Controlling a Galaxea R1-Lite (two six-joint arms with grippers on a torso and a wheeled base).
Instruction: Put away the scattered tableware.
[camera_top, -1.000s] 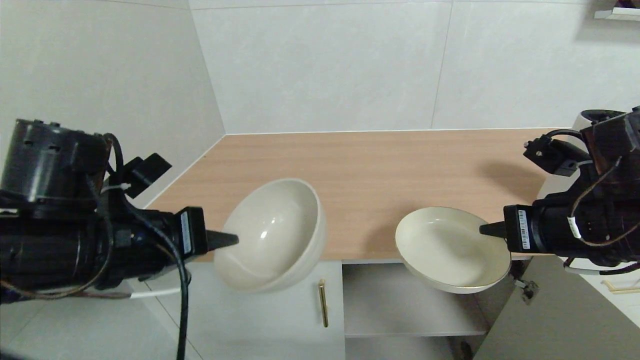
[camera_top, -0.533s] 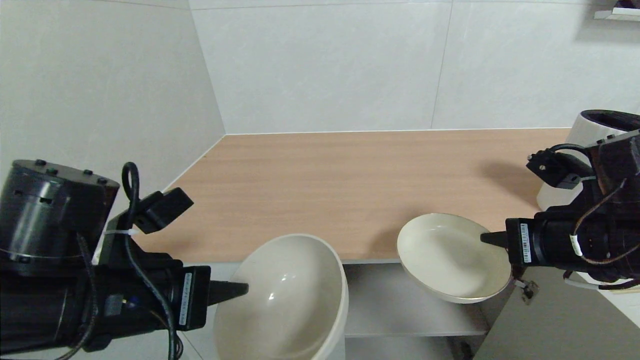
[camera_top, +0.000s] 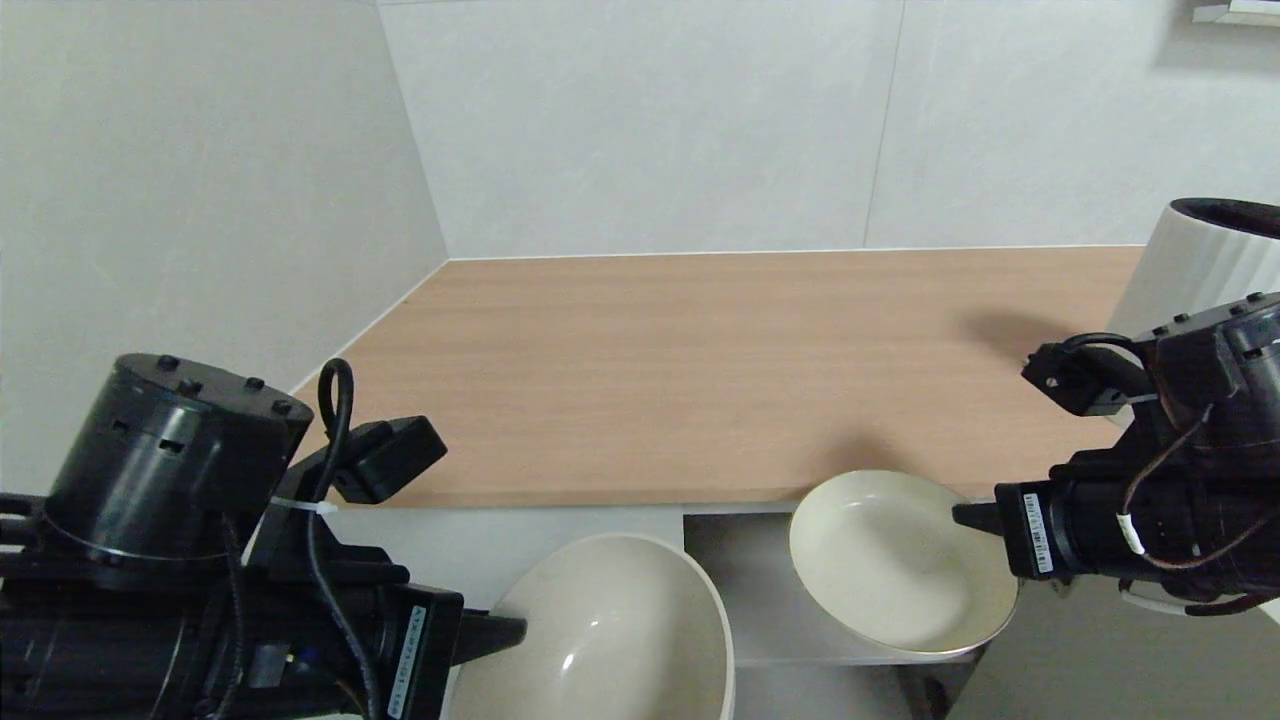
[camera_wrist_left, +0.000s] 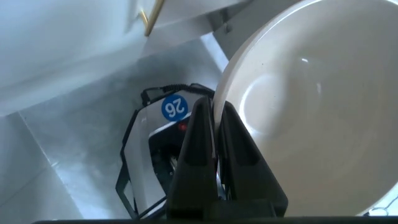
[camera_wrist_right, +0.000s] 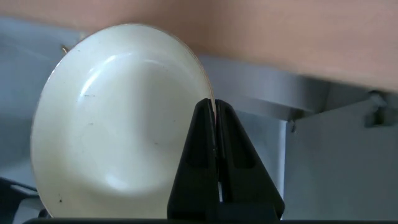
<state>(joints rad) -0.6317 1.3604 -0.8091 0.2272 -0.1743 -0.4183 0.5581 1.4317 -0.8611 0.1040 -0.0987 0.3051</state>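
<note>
Beneath the countertop, the open shelf is faced by the plate pinched in the right gripper; the bowl, pinched by the left gripper, seemingly hangs to the left of the plate.

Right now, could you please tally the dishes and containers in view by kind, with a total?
Deep bowl: 1, clamped at its rim by the left gripper.
Shallow plate: 1, clamped at its rim by the right gripper.
Ribbed white container: 1, on the counter.
Total: 3.
</note>
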